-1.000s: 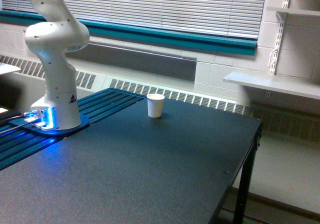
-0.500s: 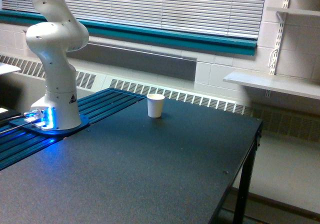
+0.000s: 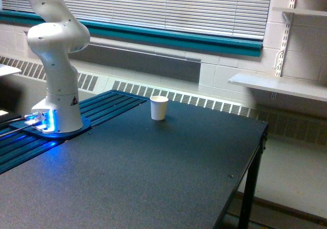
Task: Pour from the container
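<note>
While the arm's upper links run out of the top of the frame, little can be read here.
Arm: base [image 3: 56, 119] lit blue at the exterior view's left; the shoulder has shifted very slightly since a second ago.
End effector: out of view, so I cannot tell its state.
Container: not in sight, presumably held above the frame.
White cup [image 3: 159, 108]: upright on the worktop [image 3: 153, 178], unmoved.
Meaning: pouring looks not yet begun.

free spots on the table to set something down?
Most of the black table is bare: everything between the white cup and the near edge, plus the exterior view's right side. Crowded only around the arm base and its cables at left.
</note>
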You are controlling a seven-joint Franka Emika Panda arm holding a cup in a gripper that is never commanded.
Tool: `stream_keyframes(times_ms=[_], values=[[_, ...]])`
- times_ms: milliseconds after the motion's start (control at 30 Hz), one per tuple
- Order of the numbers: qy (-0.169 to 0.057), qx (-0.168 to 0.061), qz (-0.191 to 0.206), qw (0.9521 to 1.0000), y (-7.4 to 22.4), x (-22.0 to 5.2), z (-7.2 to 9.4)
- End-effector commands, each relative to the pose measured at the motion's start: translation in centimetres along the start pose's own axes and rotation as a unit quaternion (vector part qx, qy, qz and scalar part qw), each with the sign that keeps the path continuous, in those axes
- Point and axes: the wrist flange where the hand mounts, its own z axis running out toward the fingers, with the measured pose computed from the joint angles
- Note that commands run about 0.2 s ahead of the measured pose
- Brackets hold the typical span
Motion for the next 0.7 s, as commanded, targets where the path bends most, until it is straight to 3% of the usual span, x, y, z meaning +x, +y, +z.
stream_keyframes(times_ms=[33,300,700], values=[[0.002,-0.003,0.013,0.9999,0.1,-3.2,-2.2],[-0.014,-0.017,0.026,0.9994,1.5,-8.1,-2.5],[-0.065,-0.04,0.016,0.9969,2.0,-14.0,0.2]])
